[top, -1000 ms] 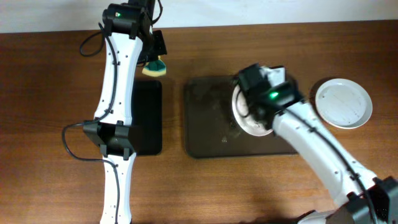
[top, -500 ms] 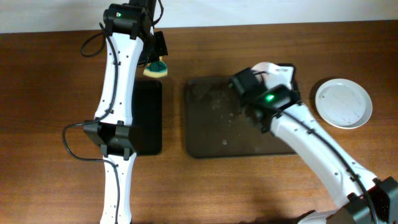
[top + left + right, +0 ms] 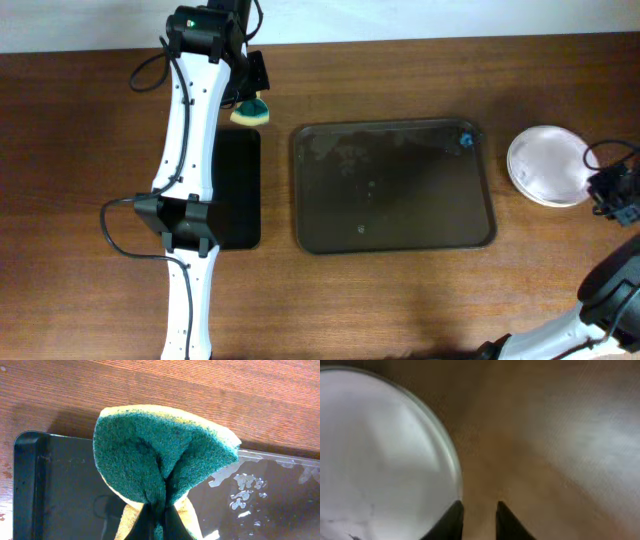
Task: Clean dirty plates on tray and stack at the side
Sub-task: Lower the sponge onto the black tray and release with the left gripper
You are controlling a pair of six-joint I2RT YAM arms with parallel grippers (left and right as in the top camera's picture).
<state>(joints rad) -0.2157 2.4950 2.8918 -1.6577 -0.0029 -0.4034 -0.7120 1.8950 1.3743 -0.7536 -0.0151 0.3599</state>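
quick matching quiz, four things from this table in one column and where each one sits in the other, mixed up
Things:
1 sponge
2 brown tray
3 white plate
4 black tray

Places:
a on the table, right of the brown tray
b flat on the table, left of the brown tray
c pinched in the left pincer
d mid-table, no plates on it

Pairs: 1-c, 2-d, 3-a, 4-b

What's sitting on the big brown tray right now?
The tray shows only pale smears and a small blue speck near one corner. A white plate sits beside it, hiding anything beneath.
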